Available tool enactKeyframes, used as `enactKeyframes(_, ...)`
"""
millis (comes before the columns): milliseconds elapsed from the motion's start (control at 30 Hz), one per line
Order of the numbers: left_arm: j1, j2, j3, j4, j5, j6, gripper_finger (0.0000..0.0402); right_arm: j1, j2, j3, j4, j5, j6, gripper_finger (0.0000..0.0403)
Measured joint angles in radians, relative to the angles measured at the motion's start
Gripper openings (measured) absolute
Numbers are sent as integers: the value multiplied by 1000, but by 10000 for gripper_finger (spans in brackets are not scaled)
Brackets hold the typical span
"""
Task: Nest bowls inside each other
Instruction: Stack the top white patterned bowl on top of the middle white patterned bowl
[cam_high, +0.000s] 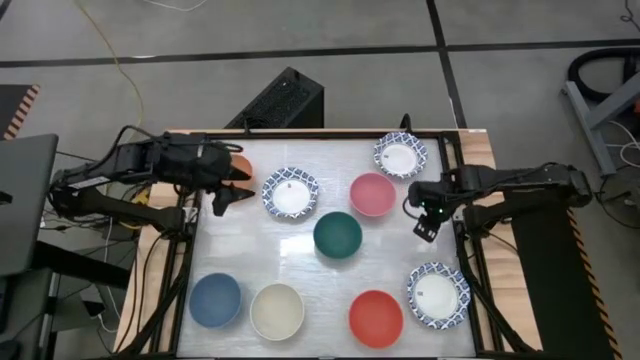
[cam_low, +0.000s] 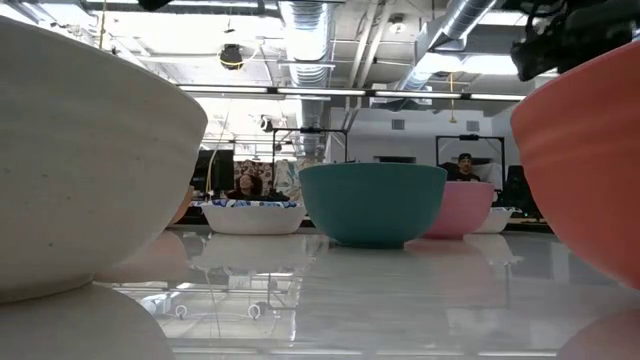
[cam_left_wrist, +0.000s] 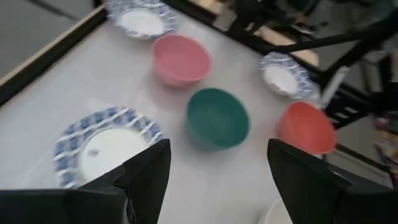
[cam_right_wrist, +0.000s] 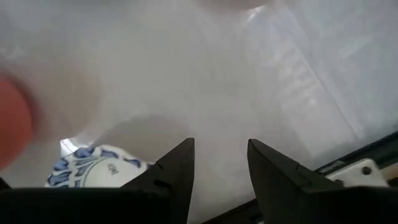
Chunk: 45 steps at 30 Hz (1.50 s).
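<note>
While nothing is held, left gripper (cam_high: 228, 186) part open, right gripper (cam_high: 428, 222) seemingly parted, both above table (cam_high: 300, 260).

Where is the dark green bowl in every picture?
High view: dark green bowl, table middle.
Low view: centre, pink bowl just right.
Left wrist view: middle, beyond the open fingers.
Right wrist view: not in it.
Shared landmark: the pink bowl beside it.

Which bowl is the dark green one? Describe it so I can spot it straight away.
Start at the white table and go to its middle. The dark green bowl stands there on its own, just below the pink bowl and right of a blue-rimmed white bowl. It is the only green one, plain with no pattern.
</note>
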Motion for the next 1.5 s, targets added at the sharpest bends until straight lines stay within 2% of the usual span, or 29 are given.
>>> enactKeyframes(133,24,61,0,29,81,64,256,101,-2,0,23,4,104,168)
enactKeyframes(400,43,272,0,94,123,222,256,267,-32,0,70,22,261,168)
enactKeyframes(567,58,428,0,192,168,237,256,364,-44,0,65,24,383,168)
enactKeyframes(833,52,577,0,379,371,258,256,510,-43,0,9,68,577,168)
enactKeyframes(933,38,592,0,476,335,236,256,538,-43,0,-53,142,705,168)
enactKeyframes(1033,38,592,0,563,227,244,256,545,-43,0,-47,252,797,168)
enactKeyframes(1100,42,592,4,599,158,309,256,545,-43,0,-28,313,811,168)
enactKeyframes(1233,68,630,104,576,128,448,256,534,-41,0,-1,379,799,168)
enactKeyframes(1400,102,741,302,396,143,489,256,482,-41,0,-22,412,793,168)
enactKeyframes(1500,113,784,423,324,160,478,256,414,-38,0,-60,471,830,168)
